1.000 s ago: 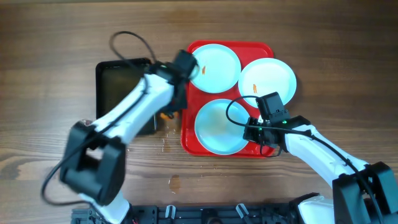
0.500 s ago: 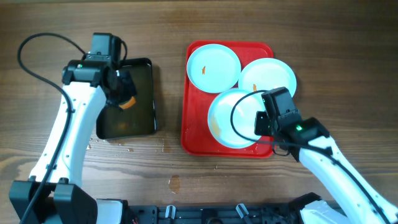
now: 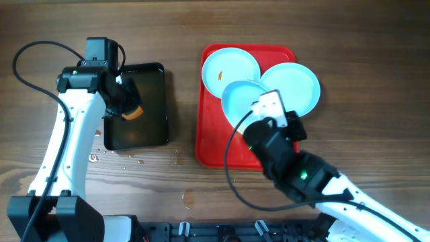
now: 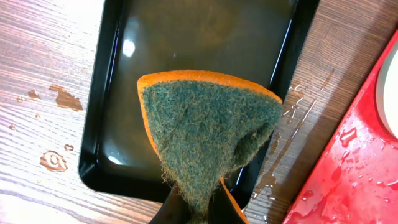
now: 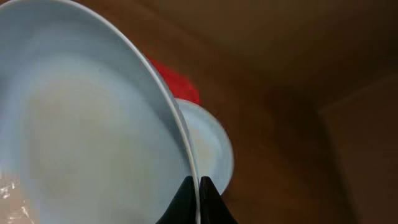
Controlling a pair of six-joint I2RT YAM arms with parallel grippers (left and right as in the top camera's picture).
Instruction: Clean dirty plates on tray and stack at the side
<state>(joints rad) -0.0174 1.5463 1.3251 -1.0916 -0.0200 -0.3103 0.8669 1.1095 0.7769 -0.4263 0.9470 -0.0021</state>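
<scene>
Overhead view showed the red tray point(image 3: 209, 144) lying on the wooden desk point(image 3: 349, 40) with its long axis running from the robot's side away toward the far edge. A rear plate point(image 3: 232, 66) sat flat in the tray's far left corner, a small orange smear point(image 3: 221, 74) near its middle, and a right-hand plate point(image 3: 297, 84) lay at the far right corner, overhanging the tray's rim. The held plate point(image 3: 238, 101) was raised over the middle of the tray, overlapping both others in that view. In the right wrist view the right tool point(image 5: 199, 198) was closed on the rim of this plate point(image 5: 87, 137), which stood steeply tilted, broadside to the camera, its rim sweeping from upper left down to the pinching fingers and its hollow face turned to the left of the picture; another plate and a patch of red tray showed beyond it. The left tool point(image 4: 198, 210) was clamped on the narrow end of a sponge point(image 4: 208, 134), whose green scouring face looked at the wrist camera and whose orange edge ran along the top. The sponge hung above a black tray point(image 4: 186, 37) left of the red one and apart from it; water drops point(image 4: 53, 158) dotted the desk beside it.
</scene>
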